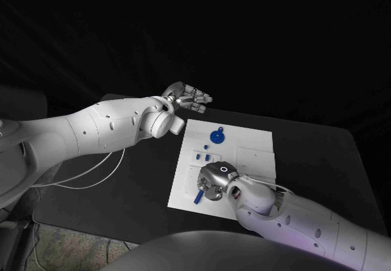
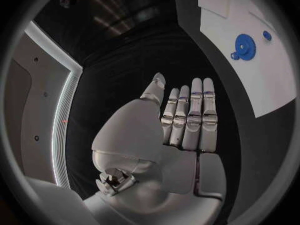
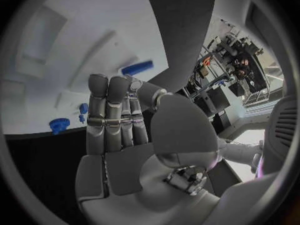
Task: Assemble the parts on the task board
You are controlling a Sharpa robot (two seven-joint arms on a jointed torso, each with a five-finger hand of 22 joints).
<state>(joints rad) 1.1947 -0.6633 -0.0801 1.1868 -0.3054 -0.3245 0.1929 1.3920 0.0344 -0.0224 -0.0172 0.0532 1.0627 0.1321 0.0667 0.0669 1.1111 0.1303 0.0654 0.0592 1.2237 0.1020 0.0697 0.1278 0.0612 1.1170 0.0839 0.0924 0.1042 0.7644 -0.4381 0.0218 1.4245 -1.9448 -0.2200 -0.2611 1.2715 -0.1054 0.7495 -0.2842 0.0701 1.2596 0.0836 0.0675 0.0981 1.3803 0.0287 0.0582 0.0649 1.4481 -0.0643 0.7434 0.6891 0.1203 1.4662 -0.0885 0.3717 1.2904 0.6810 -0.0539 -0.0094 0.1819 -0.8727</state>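
A: Where is the task board (image 1: pixel 252 161)?
B: Flat in the middle of the black desk (image 1: pixel 122 197); a blue gear (image 1: pixel 217 136) stands near its far end, small blue parts (image 1: pixel 206 156) lie mid-board, a blue peg (image 1: pixel 198 196) is held above its near part.
A: And the hands?
B: Left hand (image 1: pixel 187 96) hovers past the board's far corner, fingers straight, holding nothing; right hand (image 1: pixel 215 179) hangs over the board's near part, fingers curled against the thumb, the blue peg in them.
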